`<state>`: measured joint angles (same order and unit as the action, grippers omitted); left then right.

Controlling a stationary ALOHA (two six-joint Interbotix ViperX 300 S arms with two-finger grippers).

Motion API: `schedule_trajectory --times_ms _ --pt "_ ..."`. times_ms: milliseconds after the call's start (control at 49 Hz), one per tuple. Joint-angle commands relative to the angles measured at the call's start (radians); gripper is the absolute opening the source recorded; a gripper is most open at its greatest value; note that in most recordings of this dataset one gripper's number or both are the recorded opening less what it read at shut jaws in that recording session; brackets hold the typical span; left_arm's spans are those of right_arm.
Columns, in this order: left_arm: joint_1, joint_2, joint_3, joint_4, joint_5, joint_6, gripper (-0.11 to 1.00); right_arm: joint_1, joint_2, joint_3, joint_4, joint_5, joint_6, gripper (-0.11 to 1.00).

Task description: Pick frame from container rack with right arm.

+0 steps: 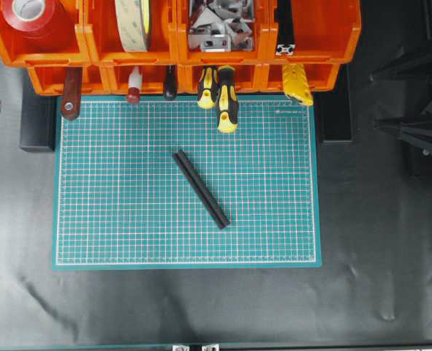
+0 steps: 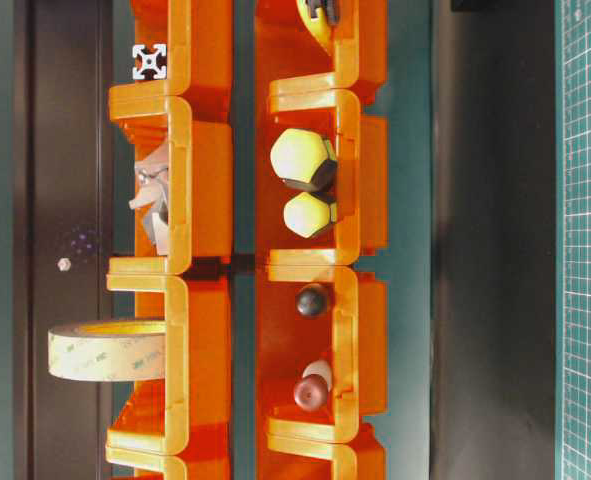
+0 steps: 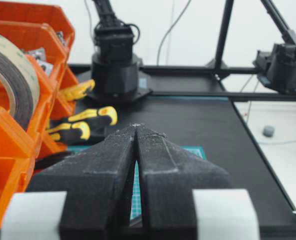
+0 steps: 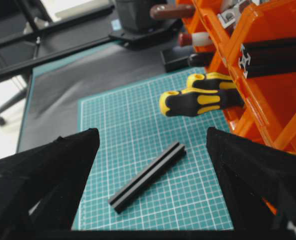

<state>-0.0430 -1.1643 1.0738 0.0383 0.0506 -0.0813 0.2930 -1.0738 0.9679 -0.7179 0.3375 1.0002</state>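
The black table (image 1: 201, 307) carries a green cutting mat (image 1: 128, 219), and along the mat's far edge stands the orange rack (image 1: 318, 36) of open bins in two stepped rows. The frame (image 1: 283, 29) still lies in the upper row's rightmost bin, its silvery slotted end (image 4: 245, 61) facing out over the bin's lip. A second black bar (image 1: 201, 189) lies loose and slantwise on the mat, well apart from the rack. Two yellow-and-black screwdrivers (image 1: 223, 95) stick out of the lower row onto the mat's edge, and a roll of tape (image 2: 110, 350) stands in an upper bin (a red roll (image 1: 29, 18) sits in the bin beyond it).

The right gripper (image 4: 153, 150) hangs to the right of the mat with its fingers (image 4: 47, 175) spread wide and nothing between them. The left gripper (image 3: 136, 131) has its fingers pressed together, holding nothing.
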Motion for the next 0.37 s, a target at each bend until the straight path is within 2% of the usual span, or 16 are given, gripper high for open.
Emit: schedule_trajectory --times_ms 0,347 --pt "-0.002 0.012 -0.032 0.003 -0.005 0.002 0.00 -0.003 0.003 -0.008 -0.005 0.002 -0.002 0.84" --pt "-0.002 0.006 -0.031 0.003 -0.012 -0.003 0.00 -0.003 0.000 0.014 -0.005 0.002 -0.002 0.84"
